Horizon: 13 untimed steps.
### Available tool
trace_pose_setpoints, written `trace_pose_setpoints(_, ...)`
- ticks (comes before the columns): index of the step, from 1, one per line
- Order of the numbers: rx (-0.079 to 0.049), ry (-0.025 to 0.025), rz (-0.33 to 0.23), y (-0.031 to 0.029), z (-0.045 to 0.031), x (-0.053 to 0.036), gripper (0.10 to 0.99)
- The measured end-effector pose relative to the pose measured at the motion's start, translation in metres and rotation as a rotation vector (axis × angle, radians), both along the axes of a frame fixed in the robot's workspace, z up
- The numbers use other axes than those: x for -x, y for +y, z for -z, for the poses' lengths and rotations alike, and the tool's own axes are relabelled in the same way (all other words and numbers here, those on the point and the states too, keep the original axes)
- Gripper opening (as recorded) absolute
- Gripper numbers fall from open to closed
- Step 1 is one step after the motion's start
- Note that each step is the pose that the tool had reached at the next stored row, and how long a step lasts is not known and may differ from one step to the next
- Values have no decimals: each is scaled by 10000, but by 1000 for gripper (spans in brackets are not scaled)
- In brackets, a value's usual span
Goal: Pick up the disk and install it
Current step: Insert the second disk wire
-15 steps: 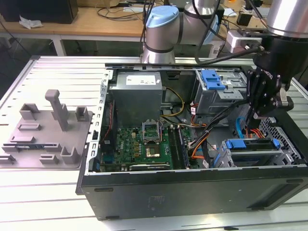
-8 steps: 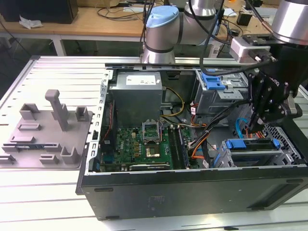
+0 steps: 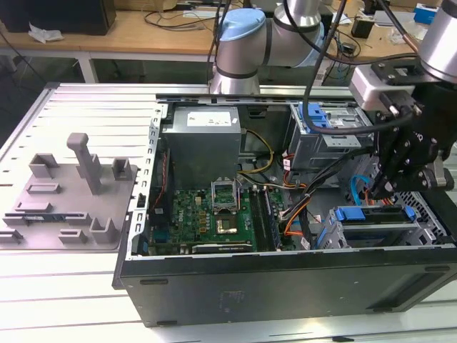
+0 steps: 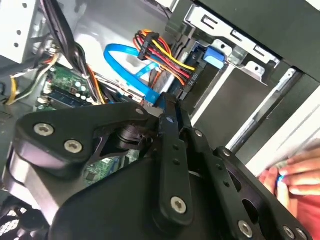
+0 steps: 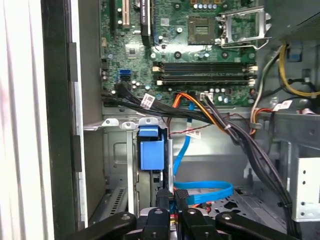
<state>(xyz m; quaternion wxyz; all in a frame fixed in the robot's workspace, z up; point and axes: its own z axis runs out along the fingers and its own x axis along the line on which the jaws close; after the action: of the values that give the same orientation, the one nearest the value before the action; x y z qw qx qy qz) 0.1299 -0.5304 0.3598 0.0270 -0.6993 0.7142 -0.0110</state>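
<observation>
The disk (image 3: pixel 371 214), sitting in the drive bay at the exterior view's lower right, is looking stiff, fairly heavy and shock-sensitive, best taken by its blue frame edges, while the gripper (image 3: pixel 376 187) is at the disk's end, jaws drawn together on the cable connector.

The gripper (image 5: pixel 172 212) is matt black metal with bright screw heads. The case (image 3: pixel 285 289) is dull black outside, bare grey sheet metal inside. The disk (image 3: pixel 371 215) has a glossy blue plastic frame. The board (image 5: pixel 185 50) is green, the cables (image 4: pixel 165 55) smooth plastic-sheathed.
</observation>
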Motion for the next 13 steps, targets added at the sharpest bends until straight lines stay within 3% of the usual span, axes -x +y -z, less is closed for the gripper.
trace_pose_setpoints(2,-313,-1,0,-44,2,0,161)
trace_pose_setpoints(3,-400,0,-1,-72,1,0,161)
trace_pose_setpoints(5,-434,4,-1,-119,5,-4,161)
trace_pose_setpoints(13,-437,6,-10,-133,9,-12,161)
